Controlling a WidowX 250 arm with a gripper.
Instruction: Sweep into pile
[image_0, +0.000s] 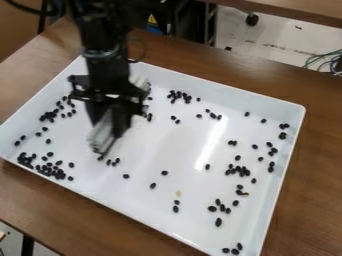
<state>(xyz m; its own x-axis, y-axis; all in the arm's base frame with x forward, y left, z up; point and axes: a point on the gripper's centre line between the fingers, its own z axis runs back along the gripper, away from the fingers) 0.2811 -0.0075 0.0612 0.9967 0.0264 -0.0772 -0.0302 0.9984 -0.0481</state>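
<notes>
The black gripper (115, 122) hangs over the left half of a white tray (200, 82), blurred, with a pale brush-like tool (102, 136) at its fingertips, low over the tray floor. Small dark beans lie scattered in the tray. One dense cluster of beans (50, 170) lies along the near left edge, another group (50, 116) by the left wall. More beans (179, 96) lie near the back wall, and others (238, 171) are spread over the right side. A few beans (112, 162) lie just in front of the tool. The arm hides part of the tray behind it.
The tray's raised walls surround the beans on a brown wooden table (319, 150). A single tan bean (178, 193) lies toward the front. Behind the table are dark equipment, a second tabletop (300, 11) and cables (327, 61) at the upper right.
</notes>
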